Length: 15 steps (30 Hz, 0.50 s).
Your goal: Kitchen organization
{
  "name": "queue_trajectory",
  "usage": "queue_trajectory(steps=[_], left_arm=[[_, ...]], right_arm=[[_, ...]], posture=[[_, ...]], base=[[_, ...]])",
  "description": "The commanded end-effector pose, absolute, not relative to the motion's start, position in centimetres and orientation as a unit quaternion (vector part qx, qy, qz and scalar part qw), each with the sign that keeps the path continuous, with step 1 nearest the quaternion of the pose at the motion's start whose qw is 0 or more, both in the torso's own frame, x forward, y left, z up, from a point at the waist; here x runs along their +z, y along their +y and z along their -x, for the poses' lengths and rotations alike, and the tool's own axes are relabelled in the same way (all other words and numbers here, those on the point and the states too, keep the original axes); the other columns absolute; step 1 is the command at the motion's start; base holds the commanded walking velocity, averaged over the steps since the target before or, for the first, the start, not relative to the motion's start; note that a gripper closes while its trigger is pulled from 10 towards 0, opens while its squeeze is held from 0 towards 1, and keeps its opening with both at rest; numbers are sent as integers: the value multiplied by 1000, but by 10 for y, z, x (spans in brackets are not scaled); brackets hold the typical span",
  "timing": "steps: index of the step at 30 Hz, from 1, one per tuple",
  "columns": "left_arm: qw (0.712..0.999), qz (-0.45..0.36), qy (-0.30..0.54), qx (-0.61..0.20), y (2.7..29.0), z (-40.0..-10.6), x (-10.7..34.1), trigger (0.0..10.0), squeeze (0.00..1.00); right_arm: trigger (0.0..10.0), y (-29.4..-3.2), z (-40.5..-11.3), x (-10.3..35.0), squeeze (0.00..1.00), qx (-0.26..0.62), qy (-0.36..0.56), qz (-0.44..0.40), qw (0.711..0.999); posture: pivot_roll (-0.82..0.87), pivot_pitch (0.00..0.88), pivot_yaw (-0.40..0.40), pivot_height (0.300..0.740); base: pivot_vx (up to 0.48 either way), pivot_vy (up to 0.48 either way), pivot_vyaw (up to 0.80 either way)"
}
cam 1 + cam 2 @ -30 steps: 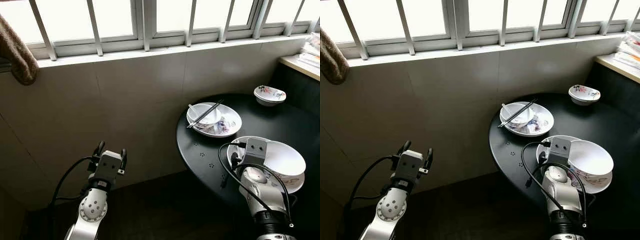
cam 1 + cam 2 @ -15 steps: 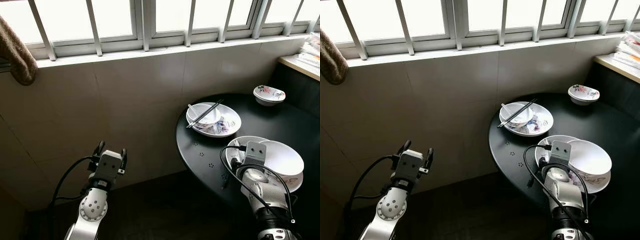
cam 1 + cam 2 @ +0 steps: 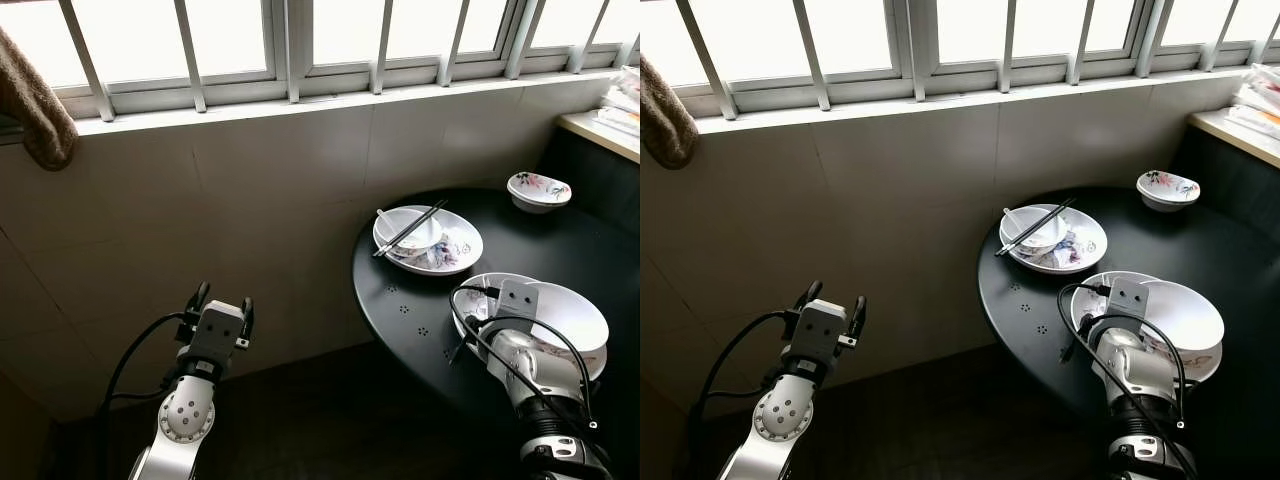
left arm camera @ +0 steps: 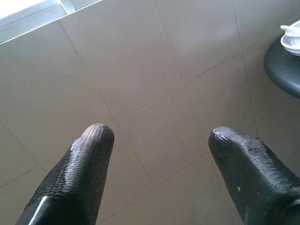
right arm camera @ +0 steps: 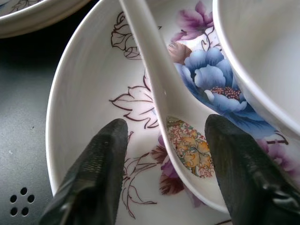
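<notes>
A white flowered plate [image 5: 84, 93] lies at the near side of the round black table [image 3: 400, 300]. On it rest a white ceramic spoon [image 5: 164, 89] and a large white bowl [image 3: 565, 315]. My right gripper [image 5: 166, 154] is open just above the plate, one finger on each side of the spoon's flowered end, not gripping it. In the left eye view the right wrist [image 3: 518, 298] covers that spot. My left gripper [image 3: 222, 298] is open and holds nothing, raised off the table's left and facing the tiled wall [image 4: 140, 70].
Farther back on the table stands a second plate [image 3: 455, 250] carrying a small bowl, a spoon and black chopsticks [image 3: 410, 228]. A small flowered bowl [image 3: 538, 190] sits at the far side. A counter [image 3: 605, 125] is at the right, a brown towel [image 3: 35, 110] hangs upper left.
My right arm has shifted a little to the right over the near plate. The left arm has not moved.
</notes>
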State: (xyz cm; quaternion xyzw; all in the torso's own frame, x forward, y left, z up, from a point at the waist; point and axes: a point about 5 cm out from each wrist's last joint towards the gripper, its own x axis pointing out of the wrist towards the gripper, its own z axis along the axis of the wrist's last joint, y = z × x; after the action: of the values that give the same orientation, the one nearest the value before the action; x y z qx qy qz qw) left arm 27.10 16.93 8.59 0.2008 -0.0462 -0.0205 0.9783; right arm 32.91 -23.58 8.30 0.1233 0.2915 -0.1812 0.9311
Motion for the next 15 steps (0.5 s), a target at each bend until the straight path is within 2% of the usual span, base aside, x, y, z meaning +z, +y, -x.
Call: queue_trajectory(steps=[1, 2, 3, 4, 15], left_arm=[[976, -209, -43, -28, 168, -272, 84, 10000, 0], [976, -209, -43, -28, 168, -272, 84, 10000, 0], [977, -209, -43, -27, 168, -272, 84, 10000, 0], [977, -209, -43, -27, 168, -272, 84, 10000, 0], [976, -211, -40, -26, 169, -272, 83, 10000, 0]], right_arm=[[4392, -228, -322, 65, 0, -171, 337, -155, 913], [4392, -228, -322, 65, 0, -171, 337, -155, 913], [1137, -228, -322, 65, 0, -171, 335, -157, 913], [0, -228, -322, 65, 0, -171, 332, -159, 914], [0, -229, -322, 67, 0, -167, 320, -141, 922]], posture=[[-55, 0, 0, 740], [-55, 0, 0, 740], [-55, 0, 0, 740], [-55, 0, 0, 740], [-54, 0, 0, 740]], base=[[0, 0, 0], [0, 0, 0], [0, 0, 0], [0, 0, 0], [0, 0, 0]])
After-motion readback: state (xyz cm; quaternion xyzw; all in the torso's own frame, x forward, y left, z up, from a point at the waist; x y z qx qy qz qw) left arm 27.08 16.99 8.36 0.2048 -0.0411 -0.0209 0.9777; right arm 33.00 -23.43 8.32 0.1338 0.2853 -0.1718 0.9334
